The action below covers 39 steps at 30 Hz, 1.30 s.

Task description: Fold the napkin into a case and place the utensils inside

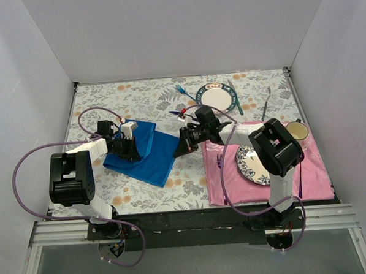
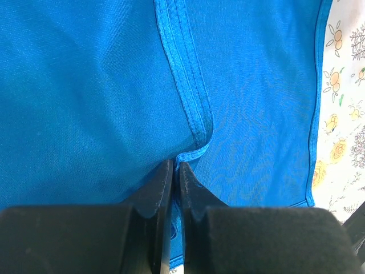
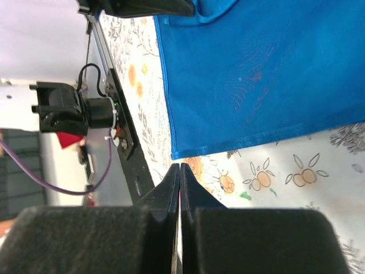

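Observation:
The bright blue napkin point(image 1: 156, 160) lies folded on the floral tablecloth, left of centre. My left gripper point(image 1: 132, 149) rests on it and is shut on a hemmed edge of the cloth point(image 2: 194, 103), with blue fabric pinched between the jaws point(image 2: 175, 164). My right gripper point(image 1: 178, 147) is shut and empty, just off the napkin's right edge point(image 3: 256, 74), over the tablecloth point(image 3: 180, 166). The light-blue fork point(image 1: 182, 91) lies at the back beside a teal-rimmed plate. A dark purple spoon point(image 1: 300, 179) lies on the pink placemat's right side.
A teal-rimmed plate point(image 1: 216, 98) with a teal knife point(image 1: 235, 97) sits at the back. The pink placemat point(image 1: 314, 173) holds a patterned plate point(image 1: 252, 165), a magenta fork point(image 1: 220, 170) and a mug point(image 1: 298, 131). A grey utensil point(image 1: 266, 105) lies back right. White walls enclose the table.

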### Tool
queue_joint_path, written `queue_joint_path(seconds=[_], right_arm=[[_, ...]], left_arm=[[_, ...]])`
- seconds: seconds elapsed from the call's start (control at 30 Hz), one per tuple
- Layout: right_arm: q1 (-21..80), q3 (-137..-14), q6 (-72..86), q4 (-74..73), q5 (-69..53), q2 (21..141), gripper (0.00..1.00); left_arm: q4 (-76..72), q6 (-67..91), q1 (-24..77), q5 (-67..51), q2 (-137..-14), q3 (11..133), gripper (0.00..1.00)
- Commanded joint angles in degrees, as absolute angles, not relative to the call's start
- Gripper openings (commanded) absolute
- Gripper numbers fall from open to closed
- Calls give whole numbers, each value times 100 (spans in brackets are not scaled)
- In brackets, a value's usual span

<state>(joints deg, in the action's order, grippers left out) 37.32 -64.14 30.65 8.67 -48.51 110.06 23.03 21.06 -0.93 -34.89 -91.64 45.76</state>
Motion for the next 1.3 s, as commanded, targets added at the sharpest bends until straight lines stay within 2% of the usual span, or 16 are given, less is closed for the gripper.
queue_joint_path(seconds=[0.0,0.33,0.6,0.77,1.27], right_arm=[[3832,-6170,4042,1837,-4667,11170,1],[3893,-5986,4323,2381,-4140,11637,1],[4034,-6003,4306,2145,-3446,11777,1],[4043,-5915,4587,2583,-3498,11708,1],[4148,-5678,4773,2646,-3656,11330,1]], left_arm=[[2171,2074,-79,-3138,-9071,4421,0],[2136,2101,-79,-3226,-9106,4377,0],[2153,2145,-79,-3278,-9053,4438,0],[2188,2118,-79,-3252,-9035,4412,0],[2224,2083,-79,-3208,-9097,4500,0]])
